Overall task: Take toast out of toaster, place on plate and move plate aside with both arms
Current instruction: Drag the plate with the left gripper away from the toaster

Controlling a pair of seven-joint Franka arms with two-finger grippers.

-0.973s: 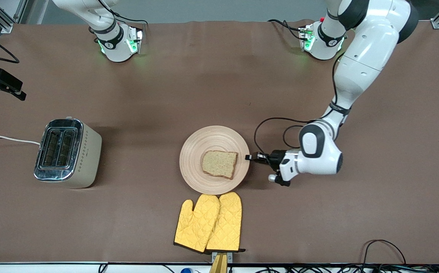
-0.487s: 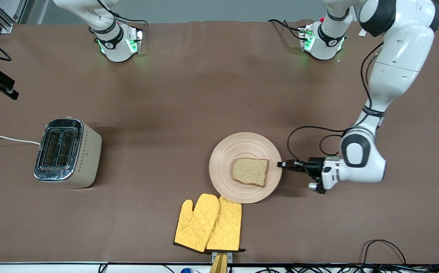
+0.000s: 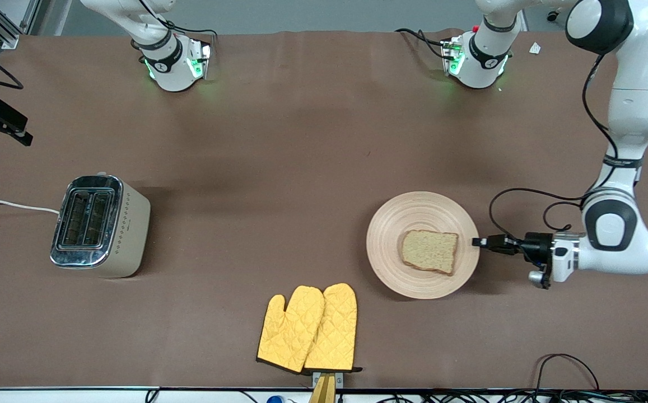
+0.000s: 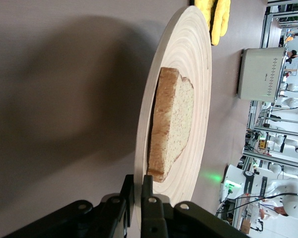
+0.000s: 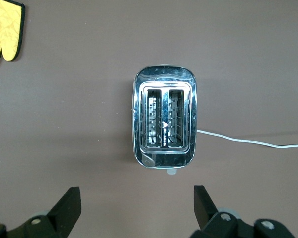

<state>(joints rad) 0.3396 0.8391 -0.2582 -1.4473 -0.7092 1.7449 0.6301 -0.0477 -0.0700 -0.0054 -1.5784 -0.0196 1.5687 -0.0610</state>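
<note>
One toast [image 3: 429,251] lies on the plate [image 3: 391,235], its rim clamped by the left gripper [image 3: 479,242].

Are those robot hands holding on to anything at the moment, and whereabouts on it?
The left gripper pinches the plate by its rim, the jaws shut on the edge. The right gripper, over the toaster, is open and holds nothing.
</note>
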